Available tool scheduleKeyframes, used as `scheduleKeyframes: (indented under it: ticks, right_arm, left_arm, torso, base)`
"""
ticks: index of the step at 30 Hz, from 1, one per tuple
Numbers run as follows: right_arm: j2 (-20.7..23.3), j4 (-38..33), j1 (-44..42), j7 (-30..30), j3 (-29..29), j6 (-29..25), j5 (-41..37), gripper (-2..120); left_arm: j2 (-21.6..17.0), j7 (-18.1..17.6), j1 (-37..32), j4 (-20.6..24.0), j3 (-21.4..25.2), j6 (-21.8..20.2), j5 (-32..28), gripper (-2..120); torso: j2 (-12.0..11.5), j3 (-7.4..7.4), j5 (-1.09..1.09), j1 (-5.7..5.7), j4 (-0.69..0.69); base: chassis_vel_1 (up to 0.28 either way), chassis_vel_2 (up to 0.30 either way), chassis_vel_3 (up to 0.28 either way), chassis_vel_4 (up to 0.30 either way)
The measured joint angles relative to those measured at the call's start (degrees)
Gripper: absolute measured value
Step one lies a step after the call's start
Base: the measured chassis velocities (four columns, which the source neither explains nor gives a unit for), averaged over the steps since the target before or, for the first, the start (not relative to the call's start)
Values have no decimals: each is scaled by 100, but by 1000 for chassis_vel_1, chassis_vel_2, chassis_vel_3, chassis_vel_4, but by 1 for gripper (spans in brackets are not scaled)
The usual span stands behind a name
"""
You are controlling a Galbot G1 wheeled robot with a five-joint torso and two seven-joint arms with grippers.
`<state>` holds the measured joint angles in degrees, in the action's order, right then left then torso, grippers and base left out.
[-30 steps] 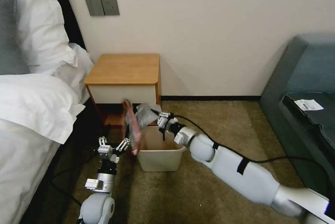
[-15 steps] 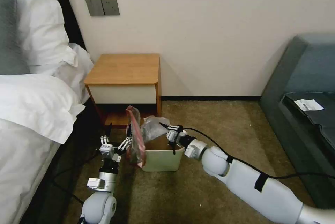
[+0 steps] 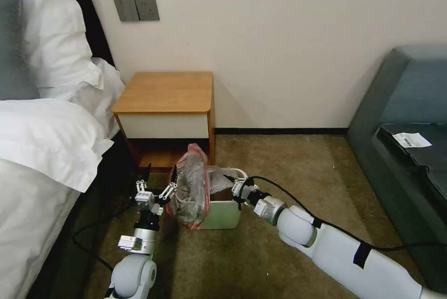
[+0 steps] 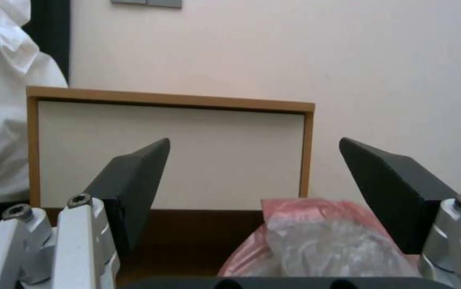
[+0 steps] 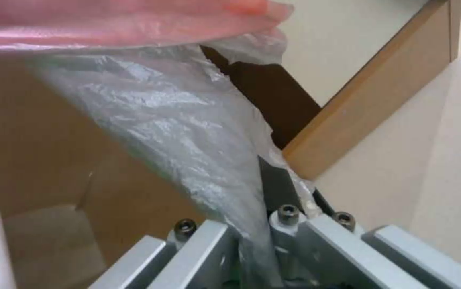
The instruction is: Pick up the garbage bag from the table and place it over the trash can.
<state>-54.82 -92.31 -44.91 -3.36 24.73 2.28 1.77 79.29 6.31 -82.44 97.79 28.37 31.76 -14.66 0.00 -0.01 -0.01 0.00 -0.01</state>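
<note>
The garbage bag (image 3: 188, 192), crinkly grey plastic with a pink-red rim, hangs bunched over the left side of the cream trash can (image 3: 226, 215) on the carpet. My right gripper (image 3: 234, 186) is above the can's right rim and shut on a stretched fold of the bag (image 5: 188, 132), which runs down between the fingers of that gripper (image 5: 265, 200). My left gripper (image 3: 156, 187) stands open just left of the bag, one finger against the pink rim. Seen from that wrist, the bag (image 4: 316, 241) lies low by one finger of the gripper (image 4: 253, 140). The table (image 3: 163, 91) stands bare behind.
A bed with white pillows (image 3: 46, 136) fills the left side, and black cables (image 3: 88, 238) trail on the floor beside it. A dark sofa (image 3: 409, 117) with a paper slip (image 3: 411, 139) stands at the right. Open carpet (image 3: 288, 164) lies right of the can.
My right gripper has pulled the bag down and toward me, across the can's mouth. The bag has sunk from an upright strip to a bunched mass on the can's left side. The left gripper barely moved.
</note>
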Motion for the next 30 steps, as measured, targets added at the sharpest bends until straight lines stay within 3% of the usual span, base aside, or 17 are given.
scheduleKeyframes:
  ticks: [2,6,8,14,26,30]
  right_arm:
    - [-12,-6,-9,-10,3,38,-34,0]
    - [9,-126,-37,-52,66,289,-281,12]
    - [32,-180,-39,-80,83,404,-449,23]
    - [96,-296,-38,-128,91,580,-748,40]
    - [250,-598,-77,-190,-90,693,-1402,88]
    - [344,-724,-104,-57,-207,764,-1568,99]
  left_arm:
    - [-1,0,-5,0,1,0,2,82]
    - [-5,0,-2,1,2,1,4,82]
    - [-4,0,13,1,2,0,4,82]
    - [20,3,17,0,-12,1,19,82]
    - [50,6,101,-90,-30,-9,41,82]
    - [74,6,141,-133,-37,-16,61,82]
  torso:
    - [0,0,0,0,0]
    - [0,0,0,0,0]
    - [0,0,0,0,0]
    - [0,1,2,0,2]
    - [0,1,1,1,1]
    - [0,1,1,1,0]
  base:
    - [0,0,0,0]
    - [0,0,0,0]
    - [0,0,0,0]
    - [0,0,0,0]
    - [0,0,0,0]
    - [0,0,0,0]
